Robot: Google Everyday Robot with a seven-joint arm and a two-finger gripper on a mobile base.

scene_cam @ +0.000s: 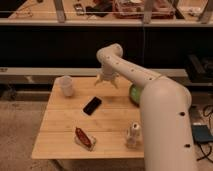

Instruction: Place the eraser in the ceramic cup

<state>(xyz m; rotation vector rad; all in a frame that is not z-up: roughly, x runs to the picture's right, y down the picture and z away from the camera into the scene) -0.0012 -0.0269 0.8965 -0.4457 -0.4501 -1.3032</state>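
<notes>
1. Camera view shows the gripper hanging over the far edge of the table, right of the cup and beyond the eraser. Its fingers are spread and grasp nothing.
2. Eraser lies flat near the table's middle, apart from everything, so a grasp from above looks unobstructed.
3. Cup stands upright at the far left corner, mouth up, ready to receive it.
4. Green bowl sits to the right, partly hidden by the arm. A packet and a can stand near the front edge, off the likely path.
5. Pickup has not yet begun, I judge.
</notes>
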